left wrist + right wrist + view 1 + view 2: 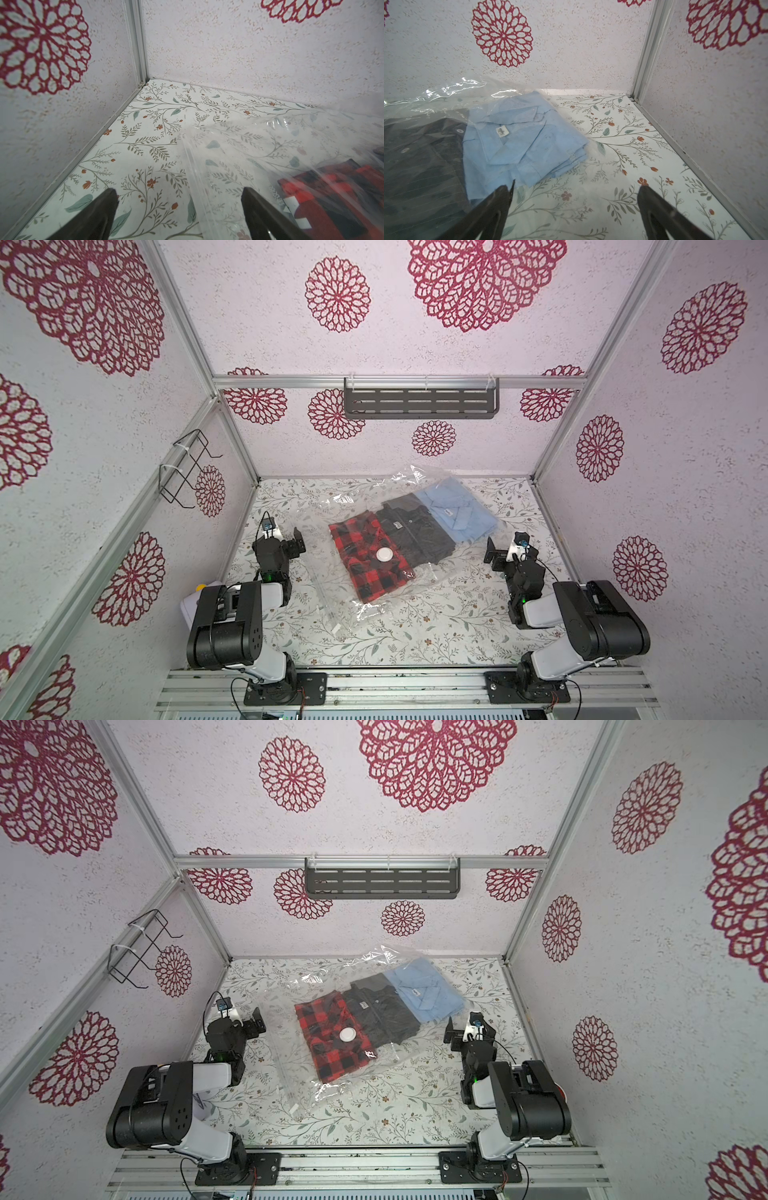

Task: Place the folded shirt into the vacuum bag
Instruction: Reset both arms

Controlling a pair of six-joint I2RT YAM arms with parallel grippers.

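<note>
**Both arms posed beside the loaded bag, seen from the near side of the cell.**

The vacuum bag [318, 560] lies flat and askew on the floral table [415, 639]. One corner is near the back wall, and the round white valve [384, 554] faces up. Under the clear film, 3 folded shirts sit in a row with edges overlapping:
- a red-and-black checked shirt [370, 585] below the valve
- a black shirt [419, 535] in the middle
- a light blue shirt [457, 510] farthest back

In the right wrist view, film covers the far part of the light blue shirt [525, 135]. Whether its near corner is covered cannot be told.

**Left arm** [224, 626]: the base is bolted to the aluminium rail [407, 689] at the near edge. The upper link is folded back and up, and the forearm reaches forward and down. The left gripper [286, 536] hangs low over the table just beside the bag's left edge, pointing toward the far wall. Its jaws stand wide apart and hold nothing. In the left wrist view the bag's edge strip [193, 166] runs between them. There 1 finger [255, 207] overlaps the film, and contact cannot be told.

**Right arm** [598, 622]: the pose mirrors the left arm. The right gripper [505, 545] is low, at the bag's right side near the black and light blue shirts. Its jaws are spread wide and empty. In the right wrist view table partly covered by the bag's clear film lies between them, and 1 finger [496, 207] is close to the light blue shirt's near corner.
</note>
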